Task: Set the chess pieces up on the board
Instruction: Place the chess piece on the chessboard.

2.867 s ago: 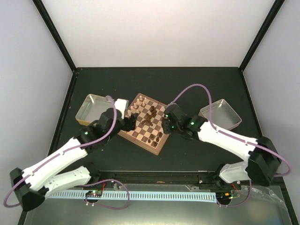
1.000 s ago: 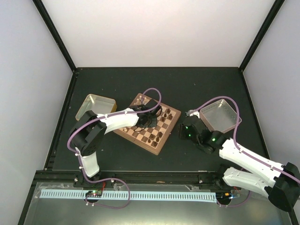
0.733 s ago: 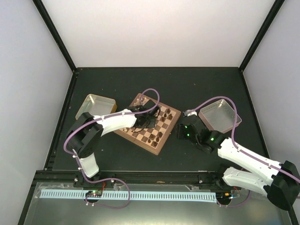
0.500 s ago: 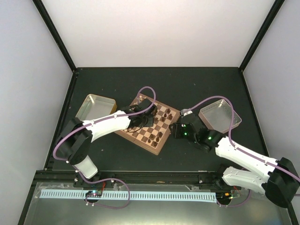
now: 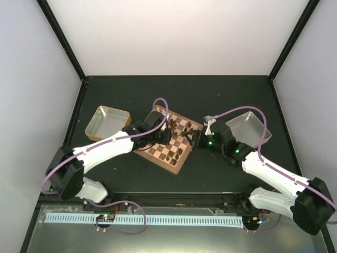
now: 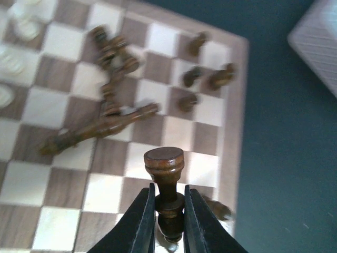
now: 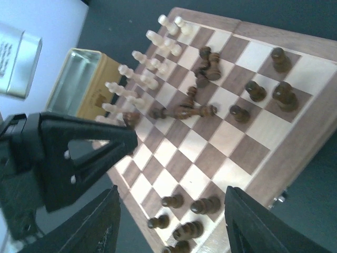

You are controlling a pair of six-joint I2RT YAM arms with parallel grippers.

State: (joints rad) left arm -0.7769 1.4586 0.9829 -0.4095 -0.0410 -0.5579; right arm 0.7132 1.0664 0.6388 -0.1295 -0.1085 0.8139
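the left gripper [image 6: 168,211] is clamped on a dark brown wooden chess piece with a flat round cap [image 6: 164,167]. it pinches the thin stem low down, so the piece stands upright at the lower centre of the left wrist view. the piece sits over the squares by the right rim of the small square wooden chessboard with light and dark checks [image 6: 174,134]. whether its base touches a square i cannot tell.

the grip is narrow. if the piece comes down slightly off square or tilted, it could pivot in the fingers and fall over when let go. another dark brown chessman [image 6: 217,210] stands just beside the right finger, and fingers that spread wide would likely knock it.

the heap of toppled dark brown chessmen [image 6: 105,122], left of centre in that view, is loose. a bump to the board could send them rolling into the rows of pale cream wooden chessmen [image 7: 142,68], which stand upright at the upper left of the right wrist view.

the right gripper [image 7: 172,200] is spread wide and empty over the board's edge, with a few standing dark pieces [image 7: 184,205] between its fingers. in the top view it sits at the board's right side [image 5: 197,138], near the left gripper [image 5: 162,135]. if both move in together they could collide or sweep those pieces off.
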